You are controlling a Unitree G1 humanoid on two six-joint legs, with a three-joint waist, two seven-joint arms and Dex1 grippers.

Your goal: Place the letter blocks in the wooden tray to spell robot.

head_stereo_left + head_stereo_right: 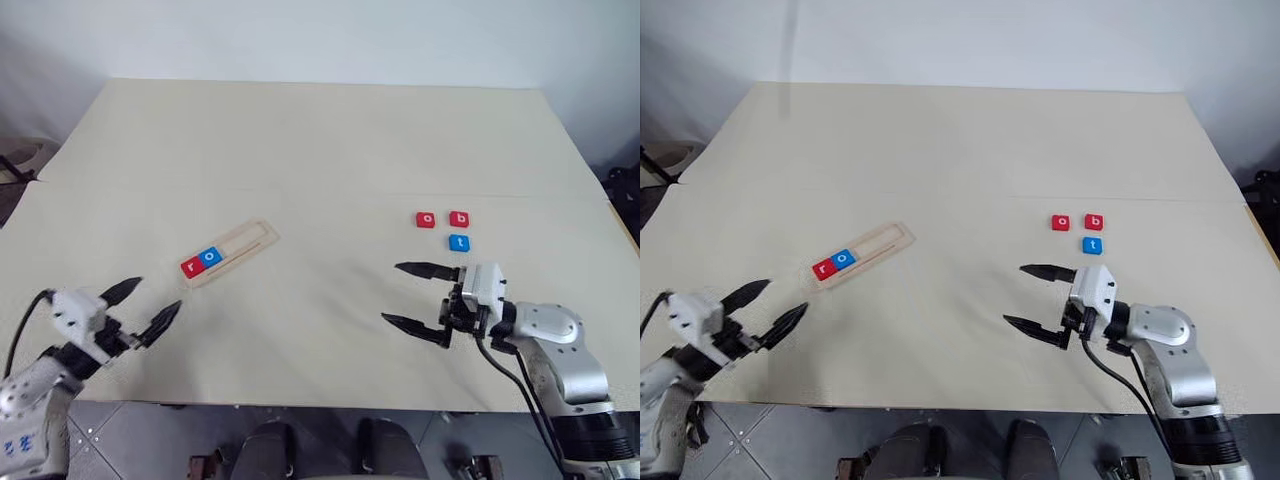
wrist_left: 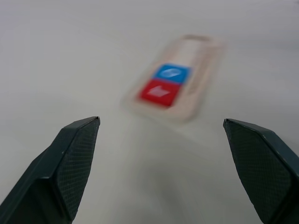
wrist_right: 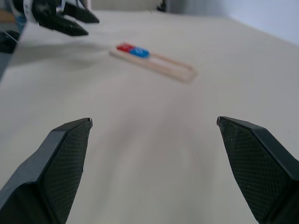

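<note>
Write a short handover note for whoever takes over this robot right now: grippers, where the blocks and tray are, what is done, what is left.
Left gripper: open, empty, near the table's left front, facing the tray.
Right gripper: open, empty, at the right front, just in front of the loose blocks.
Tray: lies at an angle left of centre. It holds the red r at its near end and the blue o next to it.
Loose on the table, to the right: red o, red b, blue t.
Done: r, o.
Left: b, o, t, in that order, in the empty part of the tray.
</note>
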